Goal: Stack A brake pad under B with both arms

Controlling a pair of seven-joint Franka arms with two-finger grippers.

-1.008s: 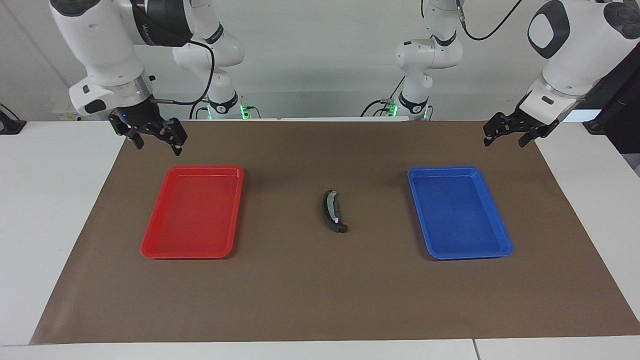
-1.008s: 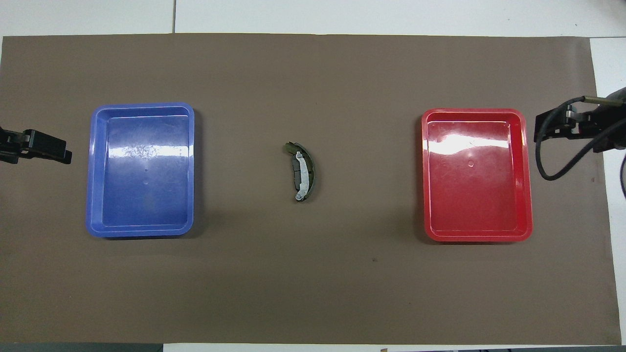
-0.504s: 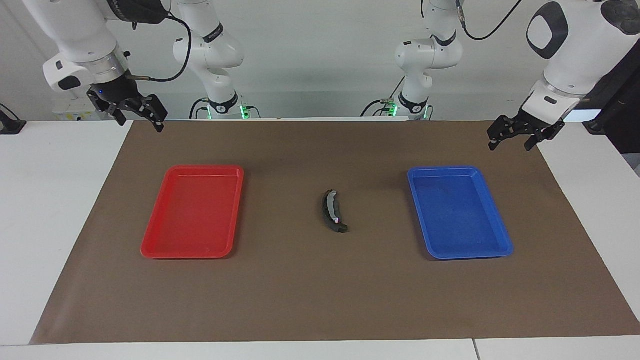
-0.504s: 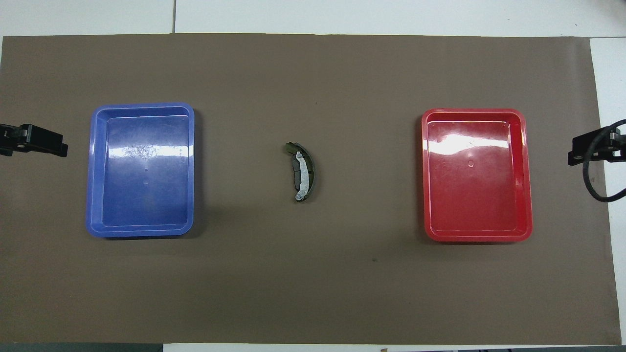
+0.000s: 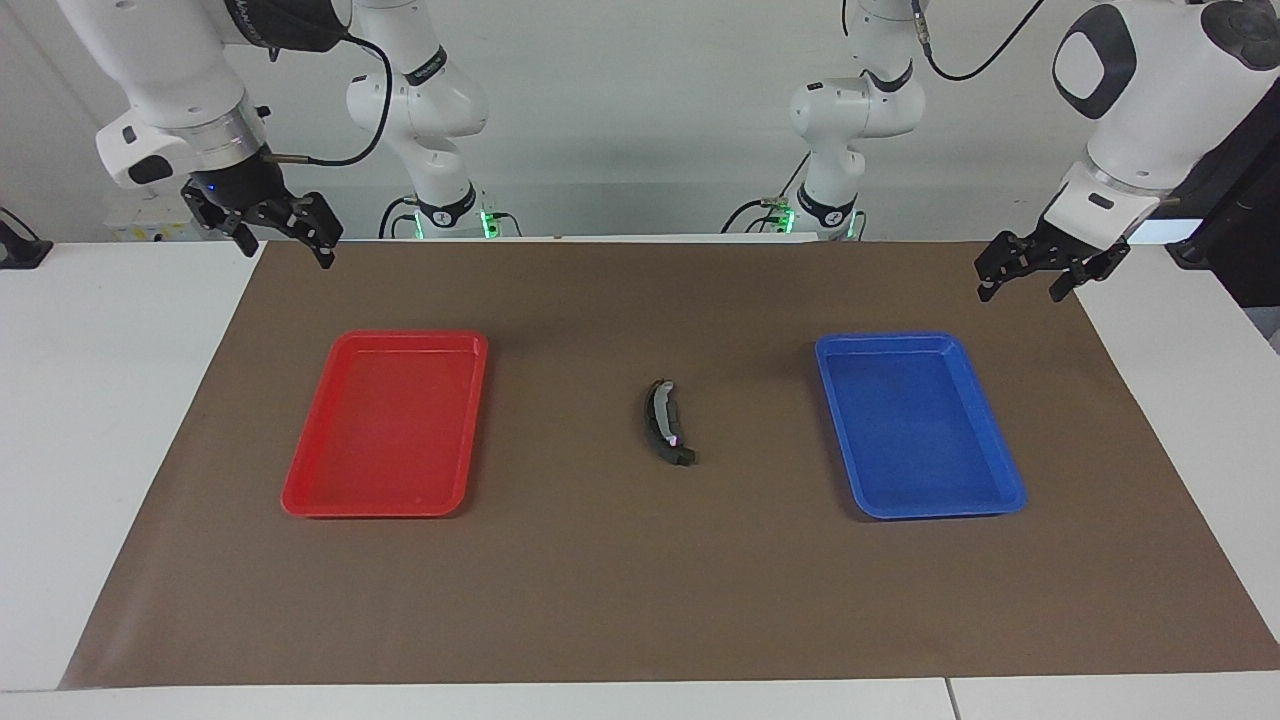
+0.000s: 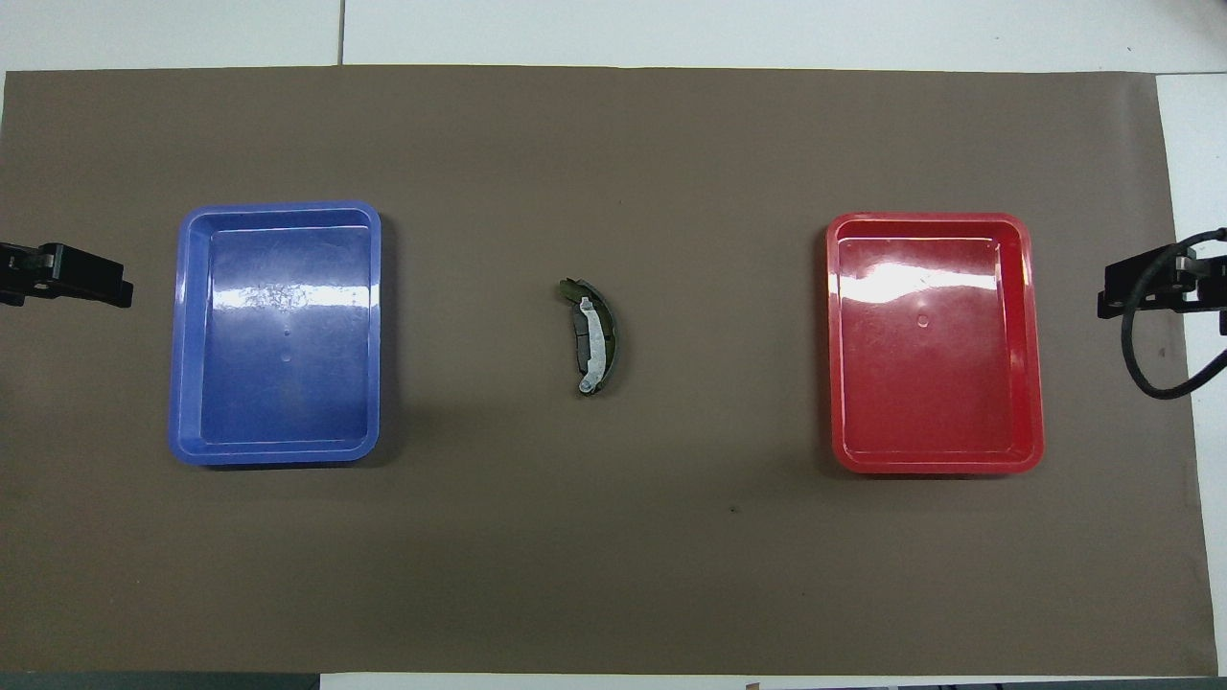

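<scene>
Configuration at the close of the stacking sequence. B [image 5: 662, 420], the crescent piece with the silver band, lies at the middle of the brown mat [image 5: 640, 600] on the counter [image 5: 110, 420], between the red tray [image 5: 305, 495] and the blue tray [image 5: 1005, 495], both of which are empty. The A brake pad [image 6: 578, 337] shows only as a dark sliver along the inner curve of B in the overhead view; it appears to sit beneath B, though how squarely the 2 parts overlap cannot be told.

Change over the last second: the right tool [image 5: 283, 243] has risen and drawn back from just above the red tray's robot-side edge toward the mat's corner at the right arm's end, with a slight return in the last half second. The left tool [image 5: 1028, 278] has barely shifted, and hangs over the mat's edge at the left arm's end. Both tools are released, fingers spread, carrying nothing. The 2 parts have not moved.

Interpretation: with both arms clear and the pair undisturbed, the stack is judged complete.
</scene>
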